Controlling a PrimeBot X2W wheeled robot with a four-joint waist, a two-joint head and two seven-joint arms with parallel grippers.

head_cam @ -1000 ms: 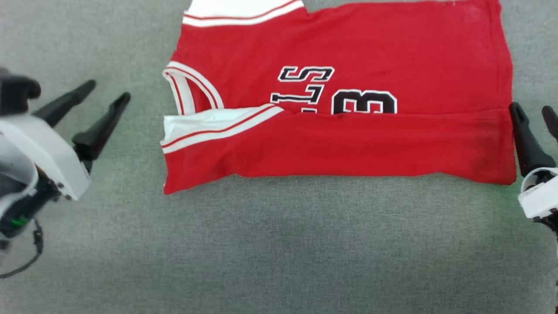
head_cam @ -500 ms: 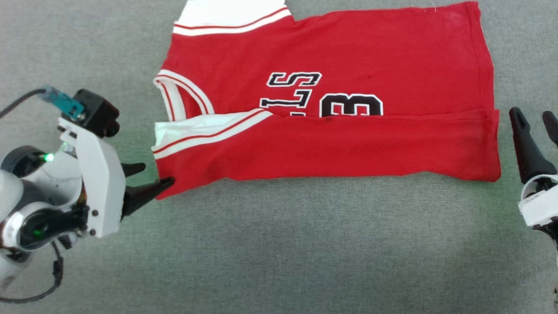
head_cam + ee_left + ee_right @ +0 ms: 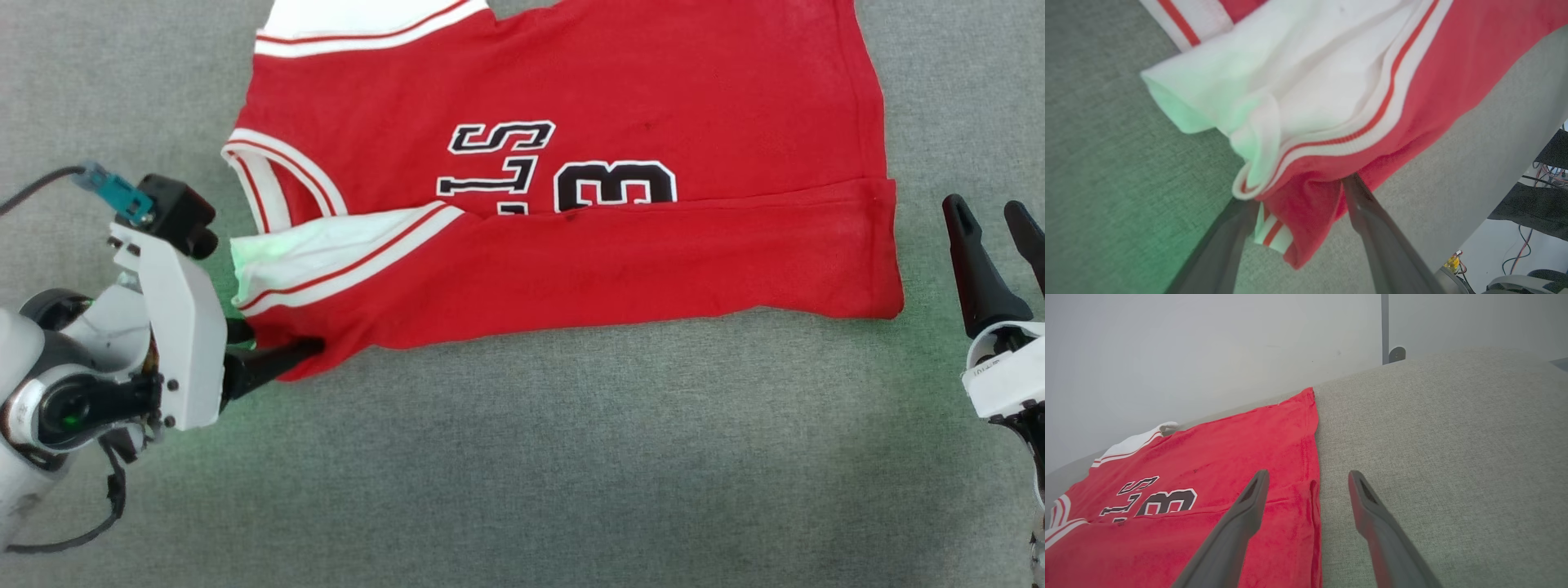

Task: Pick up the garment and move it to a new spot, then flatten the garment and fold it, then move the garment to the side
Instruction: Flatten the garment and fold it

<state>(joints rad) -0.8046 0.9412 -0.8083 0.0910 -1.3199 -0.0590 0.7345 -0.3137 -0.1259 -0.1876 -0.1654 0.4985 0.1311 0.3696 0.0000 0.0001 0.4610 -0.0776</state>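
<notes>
The garment (image 3: pixel 571 90), a red shirt with white sleeves and black lettering, lies spread on the grey fabric surface (image 3: pixel 531 457). Its near edge is folded over, hiding part of the print. My left gripper (image 3: pixel 282 339) is at the garment's near left corner and is open. In the left wrist view, the left gripper (image 3: pixel 1298 192) has the red corner and a bit of striped trim of the garment (image 3: pixel 1306 212) between its two spread fingers. My right gripper (image 3: pixel 982 204) stands open just right of the hem, touching nothing. In the right wrist view, the right gripper (image 3: pixel 1308 473) points along the garment's (image 3: pixel 1229 457) right edge.
Grey surface stretches wide in front of the garment. A pale wall (image 3: pixel 1208 347) rises behind the surface's far edge. Cables and dark gear (image 3: pixel 1535 196) lie past the surface's edge in the left wrist view.
My left gripper swung from pointing up at the left to pointing right, and its fingers now straddle the near left corner. The head view shifted; the garment sits further left in it.
</notes>
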